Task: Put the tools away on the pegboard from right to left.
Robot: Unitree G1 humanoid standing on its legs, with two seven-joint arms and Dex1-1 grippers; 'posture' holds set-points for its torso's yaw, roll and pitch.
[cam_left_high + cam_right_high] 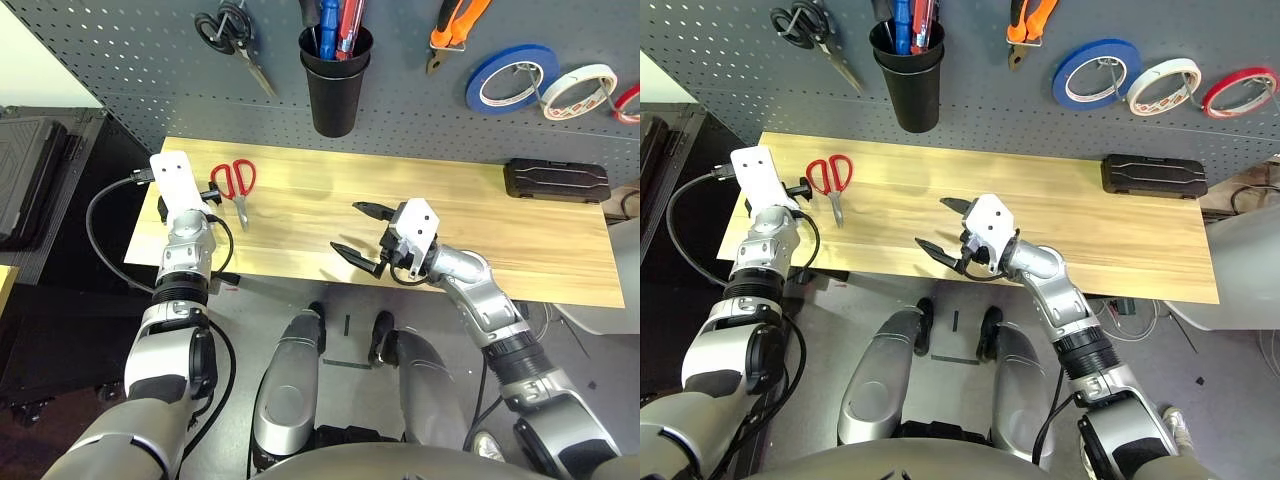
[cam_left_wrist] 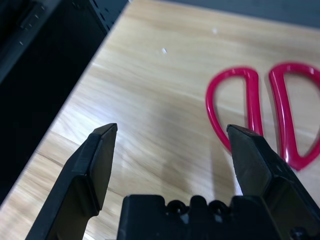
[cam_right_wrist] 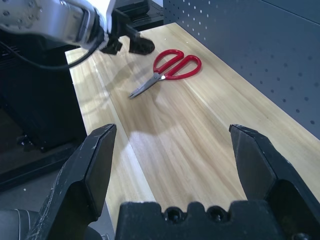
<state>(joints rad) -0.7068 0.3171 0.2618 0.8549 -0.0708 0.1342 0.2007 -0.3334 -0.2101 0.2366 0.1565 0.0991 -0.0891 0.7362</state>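
Now left gripper [image 1: 215, 192] sitting wide open just beside red scissors [image 1: 236, 183] lying on table [image 1: 480, 240]; right gripper [image 1: 360, 230] spread wide, holding nothing; fingers maybe bumping handles, sliding scissors away.

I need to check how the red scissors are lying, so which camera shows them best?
The right wrist view: the red-handled scissors lie whole and unblocked on the table, blades shut. The left wrist view crops to the handle loops, beside the open left gripper. The head views show them whole but small.
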